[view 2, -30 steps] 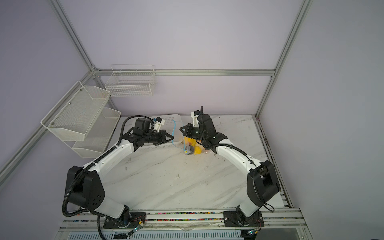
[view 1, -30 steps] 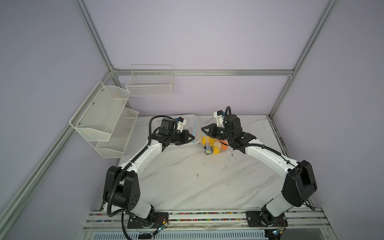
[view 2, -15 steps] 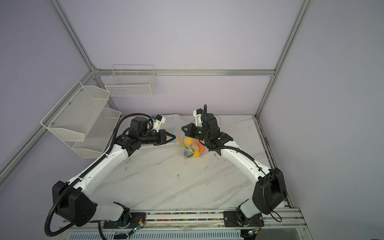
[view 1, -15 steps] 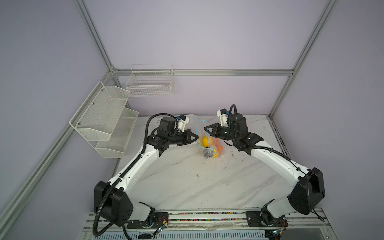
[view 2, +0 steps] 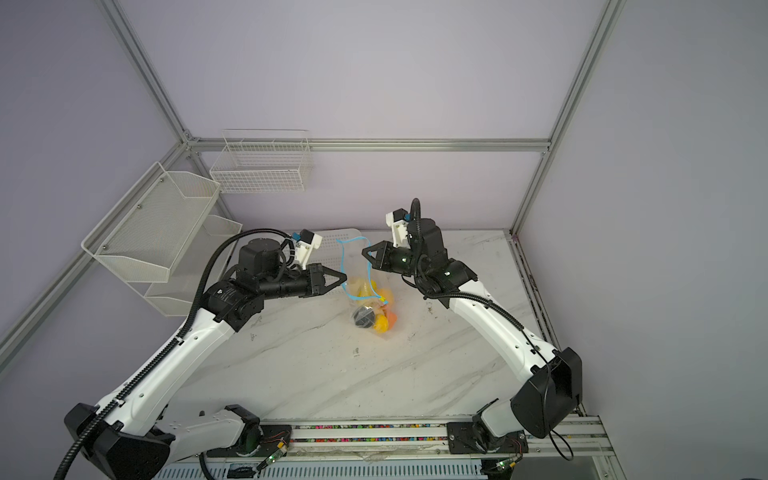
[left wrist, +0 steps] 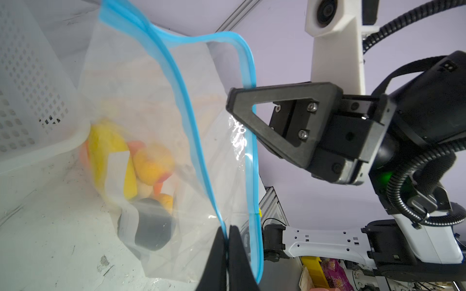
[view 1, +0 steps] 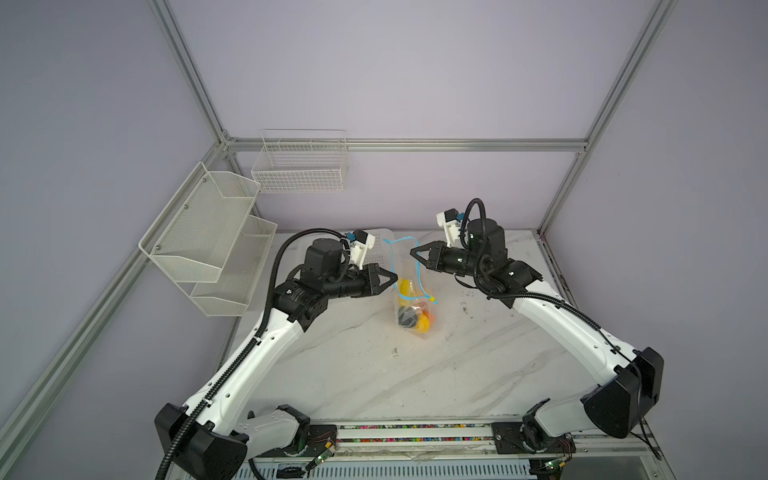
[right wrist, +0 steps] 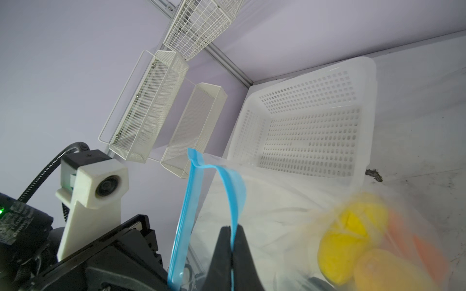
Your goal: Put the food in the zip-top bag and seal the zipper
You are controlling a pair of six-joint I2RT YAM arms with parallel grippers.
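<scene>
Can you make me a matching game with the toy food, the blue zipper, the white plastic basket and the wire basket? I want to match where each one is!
Things:
1. food
2. zipper
3. plastic basket
4. wire basket

Places:
A. hanging on the back wall
B. pinched by the left gripper and the right gripper
C. on the table, behind the zip-top bag
D. inside the zip-top bag

Pairs: 1-D, 2-B, 3-C, 4-A.

Pale lilac walls [view 1: 415, 83] with aluminium bars [view 1: 415, 144] stood around a white marbled tabletop [view 1: 374, 382]. A wire basket [view 1: 299, 174] hung on the back wall, a two-tier mesh shelf [view 1: 208, 232] on the left wall.
</scene>
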